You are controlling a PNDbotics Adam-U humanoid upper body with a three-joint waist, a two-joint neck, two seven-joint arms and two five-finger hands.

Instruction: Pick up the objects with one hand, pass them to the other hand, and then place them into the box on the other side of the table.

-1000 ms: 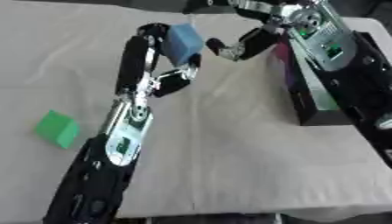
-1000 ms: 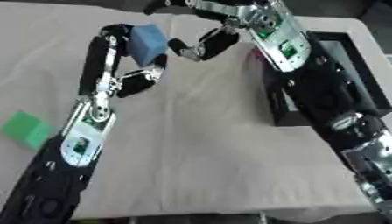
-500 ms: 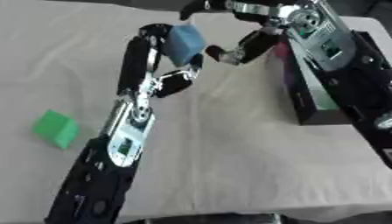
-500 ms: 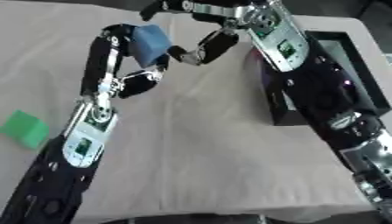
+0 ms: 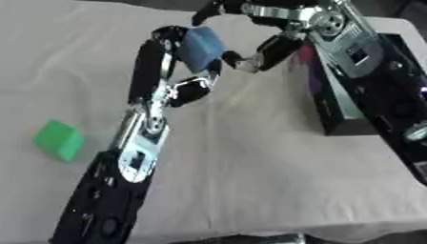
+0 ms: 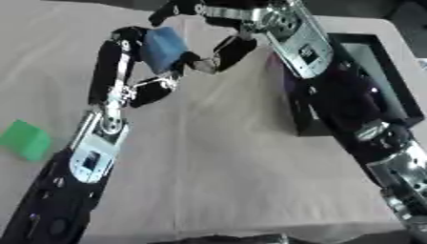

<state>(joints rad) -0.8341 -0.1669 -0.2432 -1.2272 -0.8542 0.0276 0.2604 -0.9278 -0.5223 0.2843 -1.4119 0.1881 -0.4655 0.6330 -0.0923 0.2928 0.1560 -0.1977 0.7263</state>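
My left hand point(image 5: 169, 42) holds a blue block point(image 5: 200, 47) up above the far middle of the table, its fingers curled round it. My right hand point(image 5: 269, 47) reaches in from the upper right and stands open. Its fingers point(image 5: 215, 6) arch over the top of the block, and its thumb point(image 5: 243, 64) lies just to the block's right. Whether the thumb touches the block I cannot tell. A green block point(image 5: 58, 139) lies on the cloth at the left. The black box point(image 6: 393, 85) stands along the table's right side, partly hidden behind my right arm.
A beige cloth point(image 5: 250, 171) covers the table, and its front edge runs along the bottom of the views. My left forearm point(image 5: 137, 157) crosses the left half from the lower left corner.
My right hand has barely moved, and its fingers still arch over the blue block. The left hand has kept the block at nearly the same spot.
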